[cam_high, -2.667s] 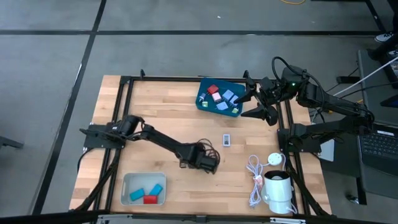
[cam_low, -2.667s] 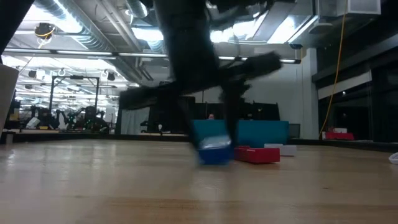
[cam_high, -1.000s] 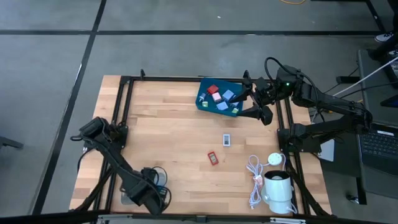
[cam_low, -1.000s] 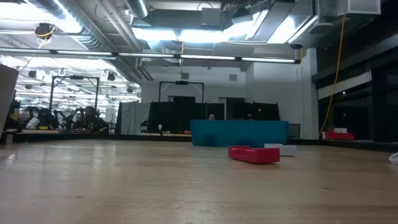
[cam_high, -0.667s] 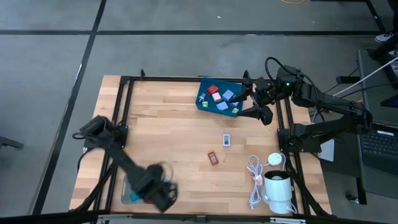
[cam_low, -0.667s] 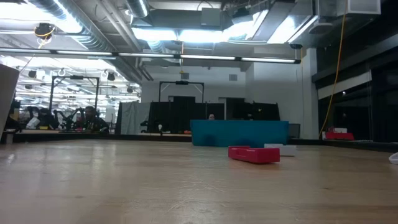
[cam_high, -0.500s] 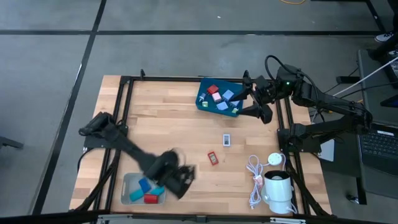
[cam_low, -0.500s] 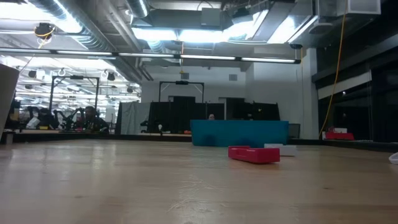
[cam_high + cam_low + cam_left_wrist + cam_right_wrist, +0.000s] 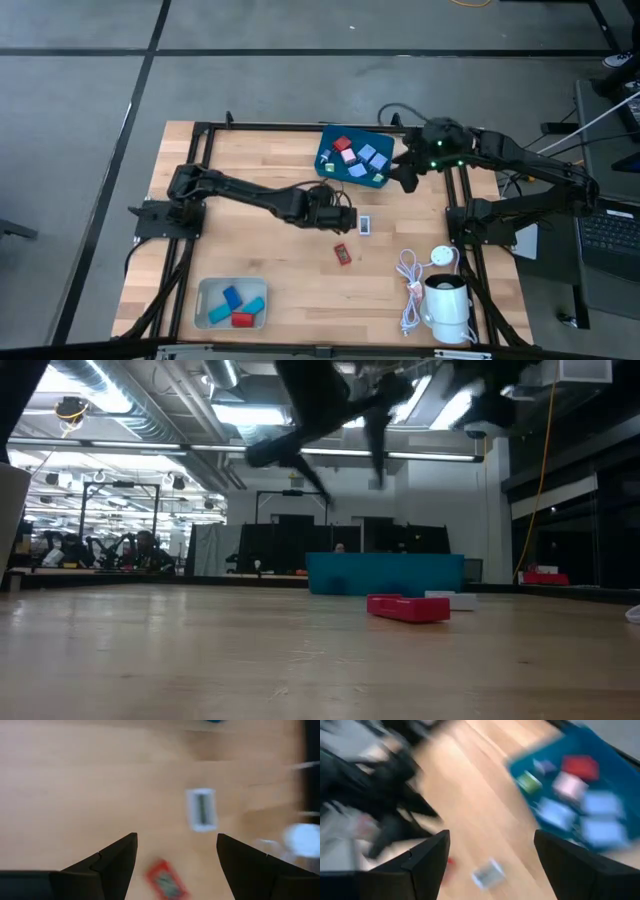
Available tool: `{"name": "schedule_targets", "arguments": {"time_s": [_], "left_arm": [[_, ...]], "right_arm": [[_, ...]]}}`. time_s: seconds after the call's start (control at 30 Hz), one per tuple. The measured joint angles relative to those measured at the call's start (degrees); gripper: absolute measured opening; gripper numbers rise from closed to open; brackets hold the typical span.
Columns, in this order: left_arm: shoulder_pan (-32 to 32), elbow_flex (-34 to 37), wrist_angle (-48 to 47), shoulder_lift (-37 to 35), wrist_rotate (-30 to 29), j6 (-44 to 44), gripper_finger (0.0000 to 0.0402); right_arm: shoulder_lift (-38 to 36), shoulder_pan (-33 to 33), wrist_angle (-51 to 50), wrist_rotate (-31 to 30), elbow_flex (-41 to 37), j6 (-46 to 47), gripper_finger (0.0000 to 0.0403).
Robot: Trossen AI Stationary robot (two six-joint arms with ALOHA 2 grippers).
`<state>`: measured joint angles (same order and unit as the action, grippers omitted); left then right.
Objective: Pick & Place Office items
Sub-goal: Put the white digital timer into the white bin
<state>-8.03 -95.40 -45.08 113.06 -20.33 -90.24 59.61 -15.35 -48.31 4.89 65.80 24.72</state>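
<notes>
Wooden table (image 9: 260, 160): left gripper (image 9: 345, 213) spread empty, nearing small white rectangular piece (image 9: 365, 225) (red one (image 9: 342, 254) beside); right gripper (image 9: 403, 177) spread; next descend, pinch.

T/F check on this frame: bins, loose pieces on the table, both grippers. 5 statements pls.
1. The left gripper is open and holds nothing. True.
2. The white tray holds only red pieces. False: it holds three blue pieces and one red.
3. A red piece and a white piece lie loose on the wooden table, apart from each other. True.
4. The right gripper is inside the white tray. False: it is beside the blue bin at the table's far side, open.
5. The blue bin is empty. False: it holds red, pink, lavender and green pieces.
</notes>
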Motion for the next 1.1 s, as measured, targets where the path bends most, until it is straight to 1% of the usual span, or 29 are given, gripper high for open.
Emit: {"name": "schedule_targets", "arguments": {"time_s": [0.07, 0.13, 0.2, 0.23, 0.3, 0.37, 0.43, 0.53, 0.6, 0.7, 0.8, 0.9, 1.0, 1.1], "left_arm": [[1.2, 0.1, -2.7, 0.2, 0.0, 3.7, 0.0267], [2.0, 0.0, -5.5, -0.2, -0.5, 7.1, 0.0267], [2.2, 0.1, -8.6, -0.8, -2.4, 9.8, 0.0267], [2.3, 0.0, -8.1, -1.2, -3.5, 10.9, 0.0267], [2.6, 0.5, -7.8, -2.8, -5.2, 13.7, 0.0267], [2.6, 1.0, -5.5, -4.5, -6.3, 17.3, 0.0267], [2.4, 2.3, -6.0, -6.4, -6.8, 19.6, 0.0267], [2.2, 4.8, -4.3, -10.6, -6.8, 23.6, 0.0267], [1.9, 7.8, -3.4, -15.2, -7.3, 25.7, 0.0267], [1.7, 14.5, 0.0, -23.2, -7.7, 27.6, 0.0267], [1.8, 22.4, 6.4, -32.8, -7.9, 28.5, 0.0267], [2.3, 30.4, 12.8, -41.4, -7.2, 29.4, 0.0266], [2.9, 37.0, 14.0, -47.5, -4.2, 30.0, 0.0258], [2.7, 42.1, 14.3, -51.2, -2.5, 28.2, 0.0248]], "right_arm": [[0.0, 0.4, -5.1, -3.3, 0.0, 0.8, 0.0297], [0.8, 1.0, -9.1, -5.2, 0.0, 3.2, 0.0297], [2.1, 2.3, -11.1, -7.4, 0.0, 6.4, 0.0297], [2.9, 3.0, -11.4, -8.6, -0.1, 7.5, 0.0297], [5.1, 4.8, -10.7, -10.6, -1.4, 10.3, 0.0297], [7.8, 6.9, -9.1, -11.5, -4.0, 13.9, 0.0297], [10.0, 9.2, -5.9, -10.5, -7.0, 18.0, 0.0297], [12.5, 12.5, 0.0, -8.5, -11.4, 26.8, 0.0297], [13.6, 14.7, 2.7, -9.1, -12.9, 33.1, 0.0297], [16.0, 16.6, 2.5, -10.8, -13.0, 41.0, 0.0297], [18.9, 18.0, 3.5, -12.2, -13.1, 47.2, 0.0297], [22.1, 18.6, 5.9, -11.9, -13.0, 50.6, 0.0297], [25.1, 18.8, 8.9, -11.0, -12.9, 53.3, 0.0297], [27.7, 18.8, 10.8, -9.2, -12.8, 55.1, 0.0297]]}}
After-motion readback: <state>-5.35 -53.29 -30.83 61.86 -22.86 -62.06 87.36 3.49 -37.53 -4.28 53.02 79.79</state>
